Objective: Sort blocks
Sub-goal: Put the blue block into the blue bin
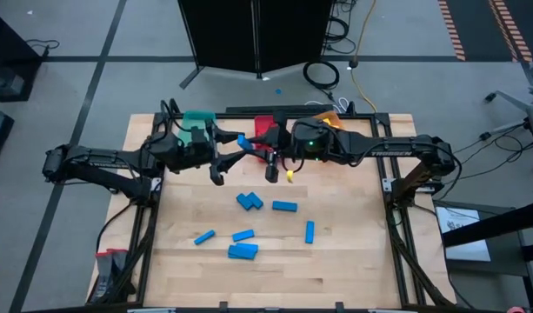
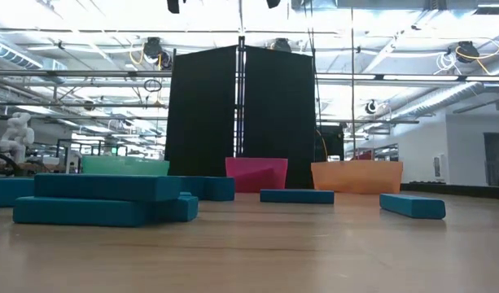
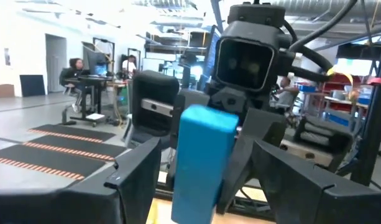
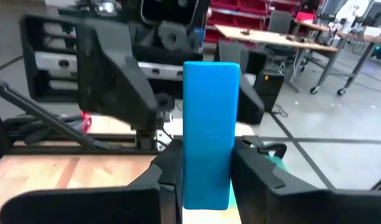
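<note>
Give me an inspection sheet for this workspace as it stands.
Surface: wooden table, mostly bare apart from blocks and bins.
Job's things: about seven loose blue blocks mid-table; one held blue block raised between the arms; teal bin, red bin and orange bin along the far edge.
Clutter: small red object by the frame's near left corner.
Grippers: right gripper shut on the held blue block; left gripper open, fingers either side of it.
Cables: yellow cable and black coil on the floor.
Surroundings: black screen; seated people at desks.
</note>
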`<action>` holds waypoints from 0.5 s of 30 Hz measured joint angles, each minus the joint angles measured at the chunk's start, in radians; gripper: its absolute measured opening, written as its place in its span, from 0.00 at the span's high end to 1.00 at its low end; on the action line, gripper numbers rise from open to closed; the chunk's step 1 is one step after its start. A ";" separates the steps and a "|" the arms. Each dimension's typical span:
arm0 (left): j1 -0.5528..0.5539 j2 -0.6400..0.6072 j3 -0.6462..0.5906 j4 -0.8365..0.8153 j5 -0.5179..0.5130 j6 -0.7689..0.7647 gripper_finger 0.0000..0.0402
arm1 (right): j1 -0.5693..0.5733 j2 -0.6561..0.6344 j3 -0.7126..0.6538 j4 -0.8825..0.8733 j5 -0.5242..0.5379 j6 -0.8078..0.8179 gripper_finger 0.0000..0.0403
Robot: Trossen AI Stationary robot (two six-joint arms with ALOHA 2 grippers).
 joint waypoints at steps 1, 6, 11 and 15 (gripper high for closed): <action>0.000 0.000 0.000 0.000 0.002 0.000 0.36 | 0.000 0.000 0.000 0.009 -0.002 -0.002 0.80; 0.000 0.000 0.000 0.008 0.003 0.000 0.36 | 0.001 0.000 0.000 0.000 -0.008 -0.007 0.80; 0.000 0.000 0.000 0.035 0.003 0.006 0.36 | 0.002 0.000 0.000 0.001 -0.031 -0.006 0.80; 0.000 0.000 0.000 0.028 0.010 0.006 0.38 | 0.002 0.000 0.000 0.003 -0.031 -0.006 0.80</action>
